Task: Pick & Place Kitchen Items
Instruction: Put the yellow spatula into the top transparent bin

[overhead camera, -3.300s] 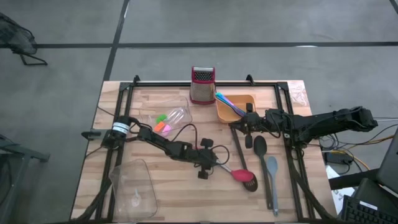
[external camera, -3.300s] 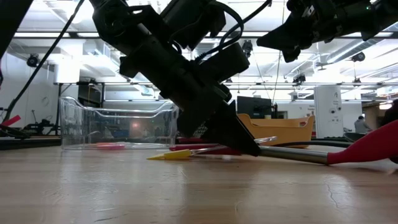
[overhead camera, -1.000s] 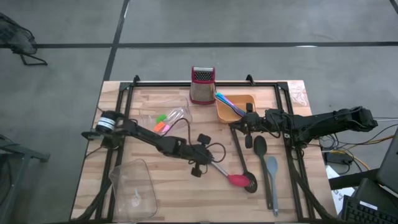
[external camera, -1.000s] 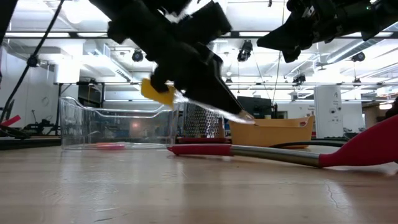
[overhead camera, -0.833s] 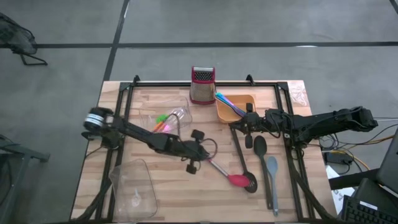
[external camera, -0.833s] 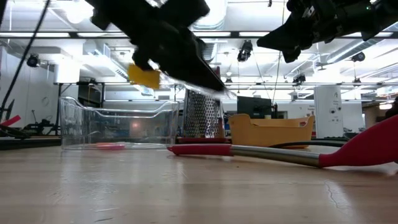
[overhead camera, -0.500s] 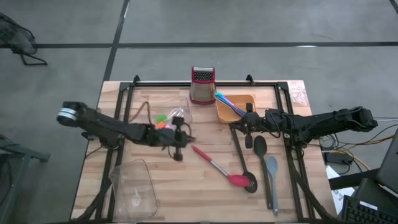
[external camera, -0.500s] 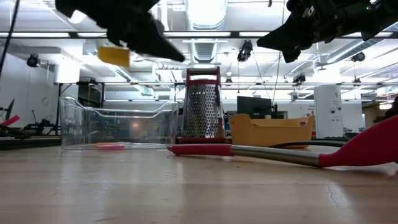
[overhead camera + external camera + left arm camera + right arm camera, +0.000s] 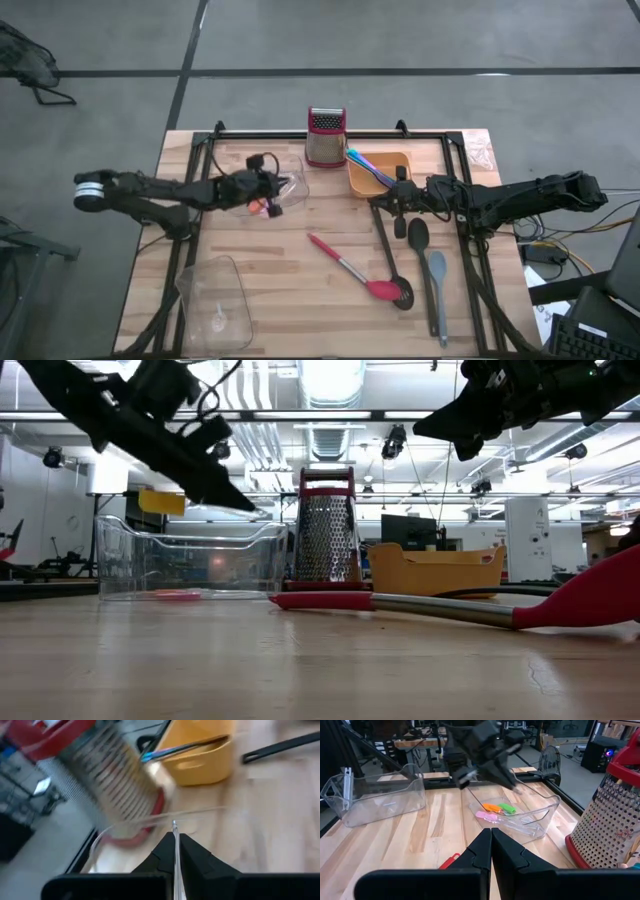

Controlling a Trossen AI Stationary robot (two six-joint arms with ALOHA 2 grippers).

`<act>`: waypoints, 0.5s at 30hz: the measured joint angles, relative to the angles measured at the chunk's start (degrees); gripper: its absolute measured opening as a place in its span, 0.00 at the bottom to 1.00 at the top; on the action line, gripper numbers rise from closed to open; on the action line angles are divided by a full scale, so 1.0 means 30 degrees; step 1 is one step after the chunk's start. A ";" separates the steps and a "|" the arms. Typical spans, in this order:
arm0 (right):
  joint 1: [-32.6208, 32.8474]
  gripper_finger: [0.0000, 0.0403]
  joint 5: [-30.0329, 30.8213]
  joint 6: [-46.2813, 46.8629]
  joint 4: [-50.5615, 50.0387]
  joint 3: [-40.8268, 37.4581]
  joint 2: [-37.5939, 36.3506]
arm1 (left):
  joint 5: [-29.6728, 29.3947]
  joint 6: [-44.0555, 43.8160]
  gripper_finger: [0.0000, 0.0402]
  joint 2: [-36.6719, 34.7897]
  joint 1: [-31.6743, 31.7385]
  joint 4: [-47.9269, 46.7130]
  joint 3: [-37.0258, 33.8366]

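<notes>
- My left gripper (image 9: 235,497) is up over the clear tub (image 9: 283,190), clamped on a thin clear stick with a yellow piece (image 9: 162,502) on its end.
- Orange, green and pink pieces (image 9: 496,810) are sitting in that tub.
- Right gripper (image 9: 397,193) hangs closed and empty by the orange tray (image 9: 378,172).
- Red spatula (image 9: 358,274), black spoon (image 9: 418,236) and grey spoon (image 9: 437,290) are lying on the tabletop (image 9: 300,310).

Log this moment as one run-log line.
left gripper shut on yellow piece | above clear tub | right gripper shut, idle by orange tray | red spatula on table
</notes>
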 joint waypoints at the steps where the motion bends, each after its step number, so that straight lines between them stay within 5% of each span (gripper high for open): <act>1: 0.0000 0.02 0.0000 0.0000 0.0000 0.0000 0.0000 | 0.0139 -0.0282 0.04 0.0004 0.0463 0.0155 -0.0144; 15: 0.0000 0.02 0.0000 0.0000 0.0007 0.0000 0.0007 | 0.1634 -0.2779 0.06 0.0985 0.2652 0.0218 -0.0558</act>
